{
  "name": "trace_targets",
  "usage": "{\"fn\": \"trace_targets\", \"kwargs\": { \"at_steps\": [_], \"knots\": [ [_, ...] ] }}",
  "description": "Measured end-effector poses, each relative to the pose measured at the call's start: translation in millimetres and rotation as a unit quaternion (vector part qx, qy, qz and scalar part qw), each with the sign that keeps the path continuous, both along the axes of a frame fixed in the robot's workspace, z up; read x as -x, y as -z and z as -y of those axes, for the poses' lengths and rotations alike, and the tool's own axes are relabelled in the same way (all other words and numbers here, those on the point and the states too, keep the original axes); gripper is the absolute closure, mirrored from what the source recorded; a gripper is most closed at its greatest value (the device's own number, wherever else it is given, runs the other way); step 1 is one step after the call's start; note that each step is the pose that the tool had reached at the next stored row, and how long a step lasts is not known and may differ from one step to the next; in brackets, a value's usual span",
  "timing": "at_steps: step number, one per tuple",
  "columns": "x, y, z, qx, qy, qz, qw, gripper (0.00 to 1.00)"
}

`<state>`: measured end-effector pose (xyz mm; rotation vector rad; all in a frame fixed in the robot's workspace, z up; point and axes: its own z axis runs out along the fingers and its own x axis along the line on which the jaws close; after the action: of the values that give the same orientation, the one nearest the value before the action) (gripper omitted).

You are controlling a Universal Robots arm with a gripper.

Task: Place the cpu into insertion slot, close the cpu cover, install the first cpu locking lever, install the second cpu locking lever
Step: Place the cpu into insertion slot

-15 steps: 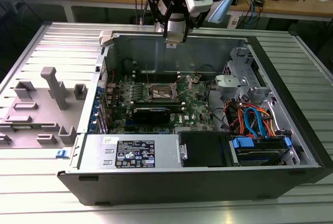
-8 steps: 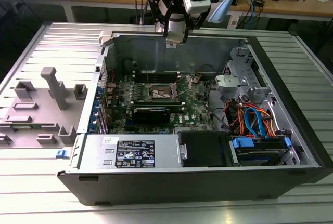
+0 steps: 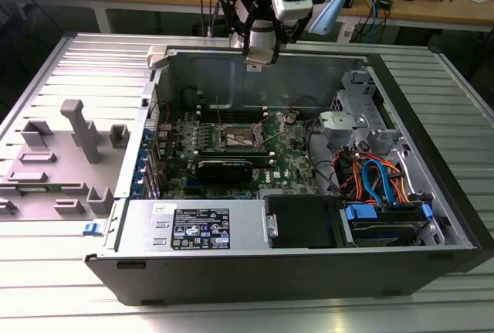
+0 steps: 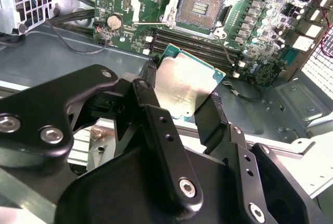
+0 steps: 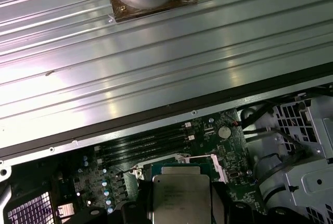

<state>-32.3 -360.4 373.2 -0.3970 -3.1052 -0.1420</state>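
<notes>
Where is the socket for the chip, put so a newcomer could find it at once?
Look inside the open computer case, at the green board on its floor. Near the board's middle, beside the long black memory slots, sits the socket. Unlike those narrow strips, it is square, with a silvery metal rim and a dark centre.

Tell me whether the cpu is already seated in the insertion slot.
No, the cpu is clamped in the gripper, and the insertion slot lies bare.
</notes>
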Motion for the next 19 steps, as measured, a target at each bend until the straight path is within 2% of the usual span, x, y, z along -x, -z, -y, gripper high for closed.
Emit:
{"fn": "trace_targets", "kwargs": {
  "at_steps": [7, 13, 19],
  "knots": [
    [0.0, 0.0, 0.0, 0.0000, 0.004, 0.0000, 0.99999, 0.46],
    [0.0, 0.3, 0.0, 0.0000, 0.031, 0.0000, 0.99951, 0.46],
    [0.0, 0.3, 0.0, 0.0000, 0.034, 0.0000, 0.99942, 0.46]
  ]
}}
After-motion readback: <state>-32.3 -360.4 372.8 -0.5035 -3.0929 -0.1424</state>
